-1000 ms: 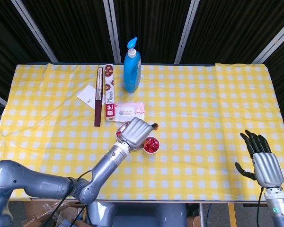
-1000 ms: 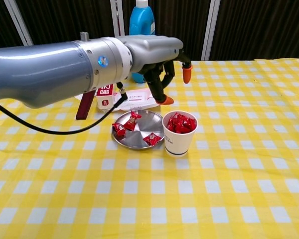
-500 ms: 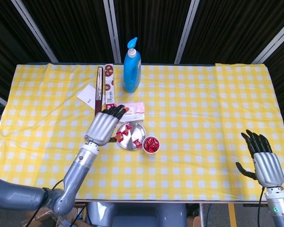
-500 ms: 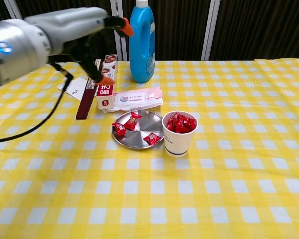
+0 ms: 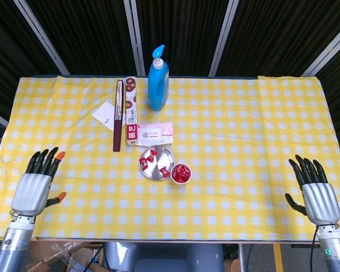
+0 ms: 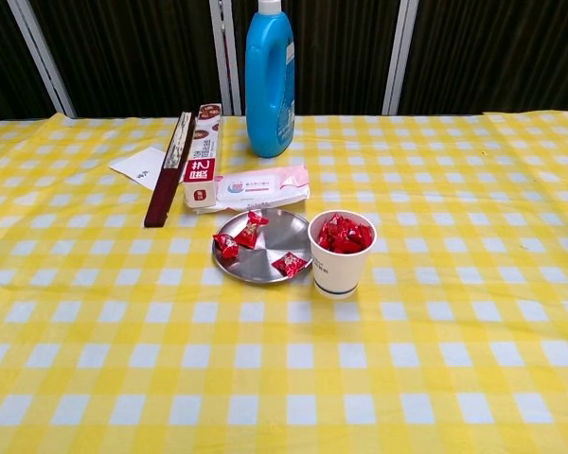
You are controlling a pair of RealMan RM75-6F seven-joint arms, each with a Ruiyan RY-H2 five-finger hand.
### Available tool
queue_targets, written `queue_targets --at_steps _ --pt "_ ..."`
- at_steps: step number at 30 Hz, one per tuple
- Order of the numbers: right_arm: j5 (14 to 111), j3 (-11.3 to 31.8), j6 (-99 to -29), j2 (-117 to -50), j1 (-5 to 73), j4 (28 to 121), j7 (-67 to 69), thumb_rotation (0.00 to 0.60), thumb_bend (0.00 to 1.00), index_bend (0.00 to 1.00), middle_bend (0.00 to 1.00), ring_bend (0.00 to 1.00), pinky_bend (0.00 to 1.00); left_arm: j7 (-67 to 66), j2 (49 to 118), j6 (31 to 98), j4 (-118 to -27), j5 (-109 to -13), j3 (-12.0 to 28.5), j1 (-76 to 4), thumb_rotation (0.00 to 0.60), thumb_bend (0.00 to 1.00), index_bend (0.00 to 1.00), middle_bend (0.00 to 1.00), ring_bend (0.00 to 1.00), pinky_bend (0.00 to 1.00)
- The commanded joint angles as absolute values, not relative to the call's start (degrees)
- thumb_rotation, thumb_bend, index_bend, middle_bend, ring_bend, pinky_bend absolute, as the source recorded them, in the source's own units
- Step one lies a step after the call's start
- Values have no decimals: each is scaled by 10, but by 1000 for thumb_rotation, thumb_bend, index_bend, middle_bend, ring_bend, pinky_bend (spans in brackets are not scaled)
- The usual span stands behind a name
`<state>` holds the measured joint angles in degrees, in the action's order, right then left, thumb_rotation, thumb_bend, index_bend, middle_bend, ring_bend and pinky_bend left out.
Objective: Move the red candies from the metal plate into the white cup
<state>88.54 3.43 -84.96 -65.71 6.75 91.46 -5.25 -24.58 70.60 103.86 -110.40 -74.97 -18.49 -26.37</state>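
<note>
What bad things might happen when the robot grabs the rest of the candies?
The white cup already looks heaped with red candies, so more might spill out. It stands right beside the metal plate, so a reaching hand could knock it over. The candies left on the plate are small and may slip away.

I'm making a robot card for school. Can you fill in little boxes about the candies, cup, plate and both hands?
candies on plate: three red candies left on the metal plate
cup: white cup, full of red candies, right beside the plate
left hand: open, holding nothing, near the table's left edge
right hand: open, holding nothing, near the table's right edge
job: not finished
</note>
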Motion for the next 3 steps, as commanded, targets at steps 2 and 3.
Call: queue_targets --at_steps 2,3 --pt "887 35 -855 -664 65 908 -62 600 356 0 0 0 0 -170 675 1071 -1031 -785 -211 -199 600 146 0 0 0 4" --pt "886 35 -856 -665 64 908 -64 600 356 0 0 0 0 -157 671 1070 -1019 -784 -210 -189 600 146 0 0 0 4"
